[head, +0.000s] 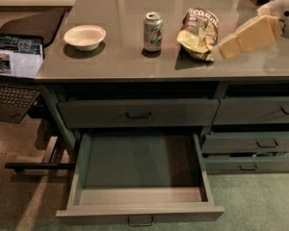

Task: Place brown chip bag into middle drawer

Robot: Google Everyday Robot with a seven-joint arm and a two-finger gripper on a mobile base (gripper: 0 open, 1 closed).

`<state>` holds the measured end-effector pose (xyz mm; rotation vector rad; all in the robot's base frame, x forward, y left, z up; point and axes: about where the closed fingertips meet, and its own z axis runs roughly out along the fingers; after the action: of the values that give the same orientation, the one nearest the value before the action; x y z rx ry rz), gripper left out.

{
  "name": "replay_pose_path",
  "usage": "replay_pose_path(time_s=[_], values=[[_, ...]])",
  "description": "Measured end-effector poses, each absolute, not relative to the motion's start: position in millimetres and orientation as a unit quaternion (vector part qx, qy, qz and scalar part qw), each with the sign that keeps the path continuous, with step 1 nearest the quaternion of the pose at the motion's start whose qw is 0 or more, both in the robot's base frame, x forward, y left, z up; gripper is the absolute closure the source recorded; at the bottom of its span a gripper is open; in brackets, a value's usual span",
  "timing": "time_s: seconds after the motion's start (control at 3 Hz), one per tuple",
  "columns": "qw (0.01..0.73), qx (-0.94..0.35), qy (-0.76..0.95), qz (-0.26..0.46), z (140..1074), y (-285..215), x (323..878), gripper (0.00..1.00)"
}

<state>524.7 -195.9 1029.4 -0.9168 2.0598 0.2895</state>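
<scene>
Nearest to me, the middle drawer (pixel 139 213) stands pulled out towards the camera. I see its flat front from above, with a small dark bar handle (pixel 140 221) at the lower edge, and the dark inner floor has nothing lying on it. Above and behind it, the top drawer (pixel 111 113) is closed, with its own bar handle in the centre. To the right I can see a stack of narrower drawers (pixel 260 143), all pushed in. At the left edge an open laptop (pixel 12 73) sits lower than the cabinet, with its screen lit.

Further back is the grey tabletop (pixel 120 66). Along it from left to right I have a white bowl (pixel 85 36), then a green-silver soda can (pixel 152 31) standing upright, well apart from the bowl. The brown chip bag (pixel 198 28) is near the can's right side. The bag lies on the tabletop, crumpled, with its dark lettered panel facing up and its tan edges towards me. It is not in the drawer.

My claw (pixel 226 47) comes in from the right edge, over the tabletop. Its pale yellow tip appears just beside the bag's right lower corner, and I cannot tell whether it touches. From this angle I cannot tell whether the claw is wide or narrow, and it holds nothing that I can see.
</scene>
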Motion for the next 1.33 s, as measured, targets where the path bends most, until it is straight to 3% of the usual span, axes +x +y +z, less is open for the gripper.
replay_pose_path(time_s=[0.67,1.33], values=[[0.436,-0.321,0.830,0.139,1021,-186,545,0.00],[0.469,-0.191,0.839,0.200,977,-121,638,0.00]])
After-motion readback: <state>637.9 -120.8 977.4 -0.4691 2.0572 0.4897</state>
